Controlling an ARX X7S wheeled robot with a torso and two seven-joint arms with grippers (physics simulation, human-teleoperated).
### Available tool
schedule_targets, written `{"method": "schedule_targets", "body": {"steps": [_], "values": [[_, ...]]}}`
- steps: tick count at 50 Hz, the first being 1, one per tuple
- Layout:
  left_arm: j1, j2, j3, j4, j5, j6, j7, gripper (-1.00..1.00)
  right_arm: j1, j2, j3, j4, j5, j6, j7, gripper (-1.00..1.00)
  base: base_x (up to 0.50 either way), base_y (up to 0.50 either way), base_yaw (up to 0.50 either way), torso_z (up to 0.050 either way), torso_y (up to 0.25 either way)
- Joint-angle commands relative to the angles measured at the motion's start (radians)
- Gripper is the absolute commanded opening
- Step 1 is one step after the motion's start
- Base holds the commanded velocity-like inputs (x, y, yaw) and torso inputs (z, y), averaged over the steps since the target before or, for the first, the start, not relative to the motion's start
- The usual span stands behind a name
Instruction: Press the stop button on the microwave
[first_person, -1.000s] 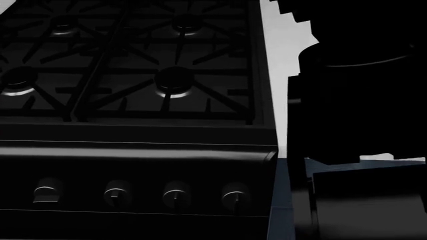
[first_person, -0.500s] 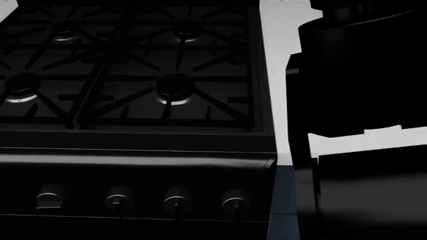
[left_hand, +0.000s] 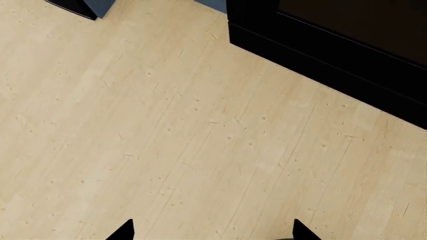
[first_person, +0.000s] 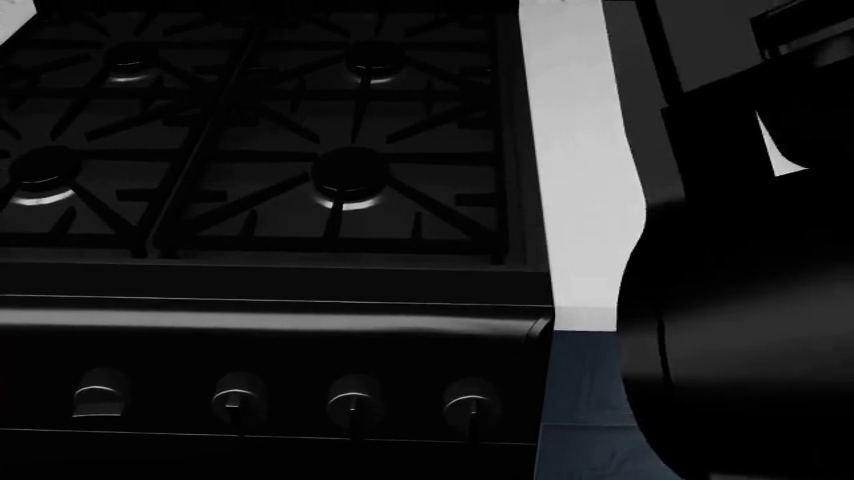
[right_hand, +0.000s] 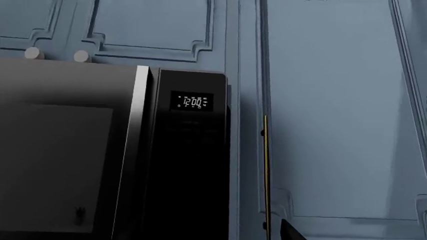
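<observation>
The microwave (right_hand: 73, 150) shows in the right wrist view, with a grey door and a black control panel (right_hand: 190, 165) beside it. Its display (right_hand: 192, 101) reads 12:00. The buttons below the display are too dark to make out, so the stop button cannot be told apart. My right gripper (right_hand: 210, 235) faces the panel from a short distance; one fingertip (right_hand: 290, 233) shows far off centre and the other is lost against the black panel. My left gripper (left_hand: 212, 232) is open and empty, pointing down at the wooden floor (left_hand: 167, 140). The right arm (first_person: 747, 300) fills the head view's right.
A black gas stove (first_person: 267, 150) with a row of knobs (first_person: 354, 400) fills the head view, with a white counter strip (first_person: 581, 200) to its right. Blue panelled cabinets (right_hand: 333, 125) with a thin gold handle (right_hand: 265, 170) stand beside the microwave. A black appliance base (left_hand: 333, 60) stands on the floor.
In the head view the right arm's dark bulk has shifted, uncovering more of the white counter strip. The stove sits slightly lower in the view than one second ago.
</observation>
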Motion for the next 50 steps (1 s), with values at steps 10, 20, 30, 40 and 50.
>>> {"method": "schedule_targets", "body": {"steps": [10, 20, 30, 40, 50], "values": [[0.000, 0.000, -0.001, 0.000, 0.001, 0.005, 0.008, 1.00, 0.041, -0.002, -0.464, 0.103, 0.610, -0.138, 0.064, 1.00, 0.00, 0.00, 0.00, 0.050, 0.059], [-0.001, 0.000, -0.003, 0.000, 0.000, -0.001, 0.011, 1.00, 0.022, -0.002, -0.620, 0.061, 0.652, -0.162, 0.074, 1.00, 0.33, -0.11, 0.00, 0.050, 0.059], [-0.012, 0.011, 0.012, 0.000, 0.003, -0.092, 0.014, 1.00, 0.045, -0.002, -0.650, 0.001, 0.624, -0.171, 0.102, 1.00, 0.26, -0.07, 0.00, 0.050, 0.060], [0.001, 0.013, 0.009, 0.000, 0.004, 0.025, -0.012, 1.00, 0.056, -0.002, -0.645, -0.033, 0.654, -0.185, 0.050, 1.00, 0.12, 0.00, 0.00, 0.050, 0.059], [0.001, 0.013, 0.009, 0.000, 0.004, 0.025, -0.012, 1.00, 0.042, -0.002, -0.657, -0.026, 0.652, -0.174, 0.081, 1.00, 0.10, 0.00, 0.00, 0.050, 0.059]]}}
